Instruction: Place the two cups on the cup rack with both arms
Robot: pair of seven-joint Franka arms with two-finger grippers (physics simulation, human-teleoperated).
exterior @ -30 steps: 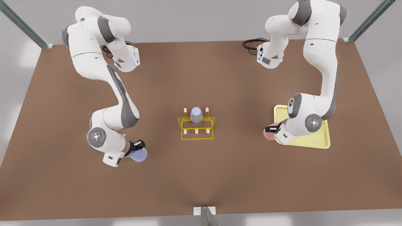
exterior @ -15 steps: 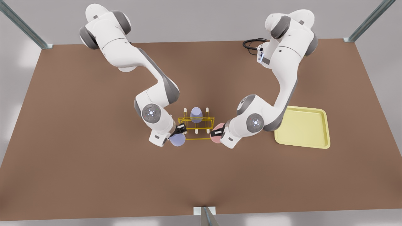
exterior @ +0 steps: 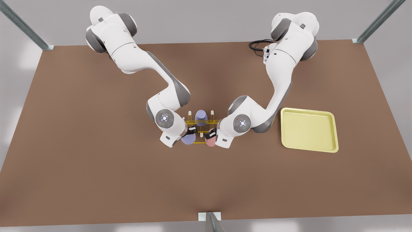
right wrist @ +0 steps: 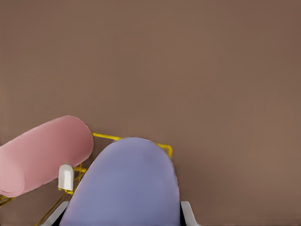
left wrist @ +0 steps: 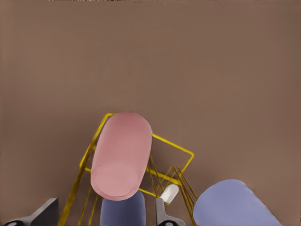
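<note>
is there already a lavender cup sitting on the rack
Yes, in the front view a lavender cup sits on the back row of the yellow cup rack, between two white-tipped pegs.

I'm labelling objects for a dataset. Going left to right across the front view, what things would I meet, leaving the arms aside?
held lavender cup → yellow cup rack with another lavender cup on it → pink cup → yellow tray

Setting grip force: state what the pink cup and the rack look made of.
The pink cup looks like matte plastic: one flat opaque colour, no glints. The cup rack: thin yellow wire, possibly coated metal; white caps on the pegs.
</note>
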